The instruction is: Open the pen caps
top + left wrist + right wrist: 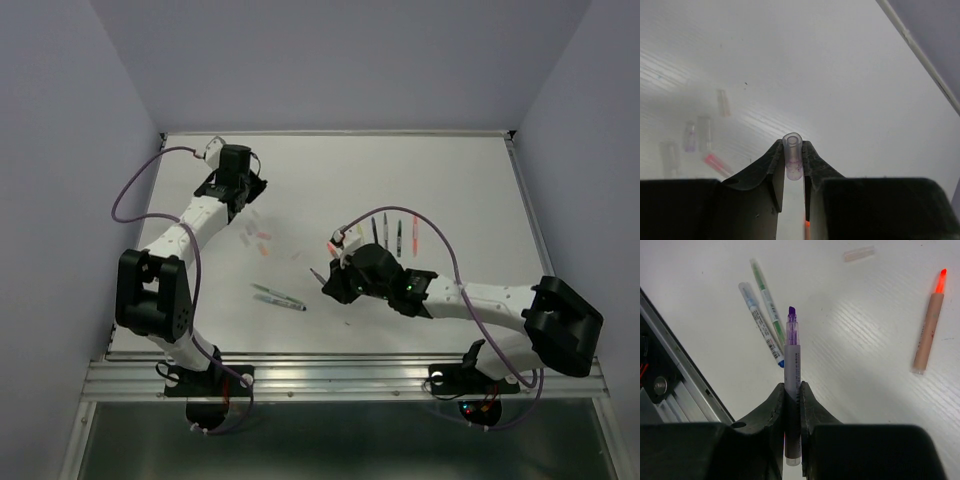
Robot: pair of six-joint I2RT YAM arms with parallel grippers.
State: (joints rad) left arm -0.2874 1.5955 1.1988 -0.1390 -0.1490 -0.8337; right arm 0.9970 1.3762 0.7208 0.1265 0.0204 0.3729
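My left gripper [793, 148] is shut on a clear, purple-tinted pen cap [793, 162], held above the far-left table; in the top view the gripper [247, 203] hangs over the loose caps. Several loose caps lie below it, one pink [716, 162] and one pale [723, 102]. My right gripper [792, 388] is shut on an uncapped purple pen [792, 357], its tip pointing away. In the top view this gripper [326, 284] is mid-table. A green pen [767, 295] and a blue pen [760, 322] lie beyond it, and an uncapped orange pen [928, 330] lies to the right.
Five more pens [398, 232] lie side by side behind the right arm. Loose caps [263, 241] are scattered near mid-table. The metal rail at the table's near edge [675, 370] is close on the right gripper's left. A pale cap [859, 253] lies farther off.
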